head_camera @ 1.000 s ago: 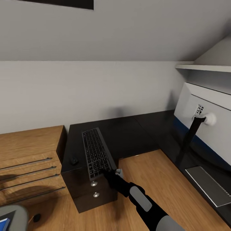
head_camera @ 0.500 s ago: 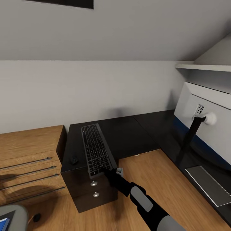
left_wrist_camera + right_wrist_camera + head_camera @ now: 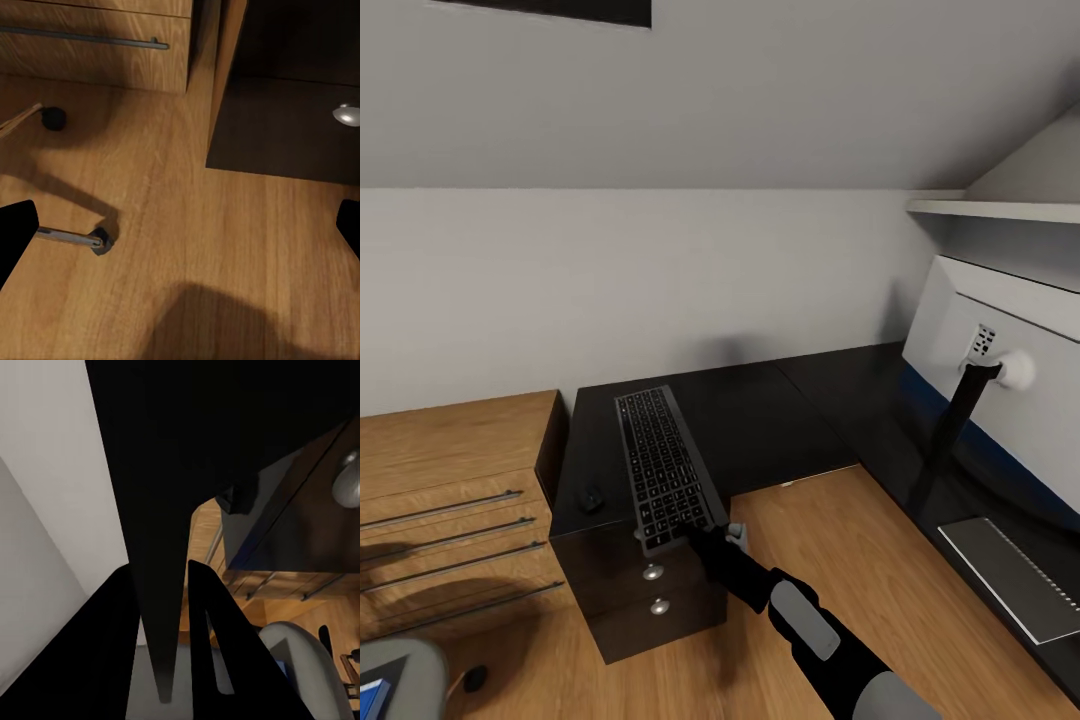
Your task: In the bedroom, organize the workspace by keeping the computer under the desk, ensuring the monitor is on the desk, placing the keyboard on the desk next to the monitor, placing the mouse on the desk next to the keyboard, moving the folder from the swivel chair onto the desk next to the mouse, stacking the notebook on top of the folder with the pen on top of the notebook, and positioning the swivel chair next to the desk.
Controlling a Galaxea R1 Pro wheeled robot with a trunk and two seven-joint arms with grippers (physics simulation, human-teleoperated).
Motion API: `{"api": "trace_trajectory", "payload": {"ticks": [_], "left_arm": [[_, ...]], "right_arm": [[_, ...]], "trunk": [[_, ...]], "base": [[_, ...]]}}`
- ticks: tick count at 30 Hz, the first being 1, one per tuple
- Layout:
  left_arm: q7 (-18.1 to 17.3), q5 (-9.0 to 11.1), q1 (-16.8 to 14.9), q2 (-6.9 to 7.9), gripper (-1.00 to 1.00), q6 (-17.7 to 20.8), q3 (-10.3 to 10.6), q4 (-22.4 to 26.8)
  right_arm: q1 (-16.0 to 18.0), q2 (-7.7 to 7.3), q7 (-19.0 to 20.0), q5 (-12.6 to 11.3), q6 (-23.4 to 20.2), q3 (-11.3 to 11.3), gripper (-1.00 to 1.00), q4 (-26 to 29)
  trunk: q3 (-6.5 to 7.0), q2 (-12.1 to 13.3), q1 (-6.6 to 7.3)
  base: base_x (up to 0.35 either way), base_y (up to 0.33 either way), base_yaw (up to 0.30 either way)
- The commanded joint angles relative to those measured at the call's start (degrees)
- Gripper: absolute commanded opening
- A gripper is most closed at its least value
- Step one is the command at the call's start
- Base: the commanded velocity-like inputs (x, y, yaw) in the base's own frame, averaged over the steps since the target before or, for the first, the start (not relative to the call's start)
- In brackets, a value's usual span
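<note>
The black keyboard (image 3: 660, 465) lies lengthwise on the left wing of the black desk (image 3: 780, 420), its near end jutting past the desk edge. My right gripper (image 3: 705, 535) is shut on that near end; in the right wrist view the keyboard (image 3: 161, 630) is a dark wedge between the fingers (image 3: 217, 645). The small black mouse (image 3: 591, 498) rests left of the keyboard. The monitor (image 3: 1000, 390) stands on the right wing, its pale back toward me. A corner of the grey swivel chair (image 3: 400, 680) carries the blue folder (image 3: 372, 695). My left gripper (image 3: 180, 232) is open above the floor.
A light-wood cabinet (image 3: 450, 500) with long bar handles adjoins the desk's drawer unit (image 3: 655, 590). A chrome chair leg with a caster (image 3: 75, 238) lies on the wood floor below my left gripper. A flat grey slab (image 3: 1010, 580) lies on the desk's right wing; a white shelf (image 3: 1000, 212) hangs above.
My right gripper has nudged the keyboard a little farther onto the desk and slightly to the right. The mouse, monitor and chair stay put.
</note>
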State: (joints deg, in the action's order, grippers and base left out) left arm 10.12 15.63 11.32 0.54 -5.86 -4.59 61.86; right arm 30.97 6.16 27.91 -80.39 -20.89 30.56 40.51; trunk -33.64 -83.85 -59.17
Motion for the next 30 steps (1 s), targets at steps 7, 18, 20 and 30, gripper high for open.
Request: {"api": "trace_trajectory", "payload": {"ticks": [7,18,20,30], "left_arm": [[0.17,0.46,0.02,-0.01,1.00,-0.22,0.11,-0.03],[0.15,0.43,0.02,-0.09,1.00,-0.20,0.11,0.12],[0.15,0.44,0.02,-0.10,1.00,-0.20,0.11,0.20],[0.16,0.45,0.02,-0.11,1.00,-0.20,0.11,0.28]], "right_arm": [[0.06,0.00,-0.07,-0.65,-0.36,0.03,-1.00,-0.06],[0.06,0.01,-0.35,-0.72,-0.78,-0.14,-1.00,-0.06],[0.06,0.04,-0.55,-0.73,-0.80,-0.14,-1.00,-0.07],[0.06,0.10,-1.16,-0.82,-0.82,-0.19,-1.00,-0.08]], "trunk": [[-0.04,-0.03,0.00],[-0.04,-0.03,0.00],[-0.04,-0.03,0.00],[-1.84,-4.04,-2.20]], "base": [[0.130,0.000,0.000],[0.069,0.000,0.000],[0.006,0.000,0.000],[0.001,0.000,0.000]]}}
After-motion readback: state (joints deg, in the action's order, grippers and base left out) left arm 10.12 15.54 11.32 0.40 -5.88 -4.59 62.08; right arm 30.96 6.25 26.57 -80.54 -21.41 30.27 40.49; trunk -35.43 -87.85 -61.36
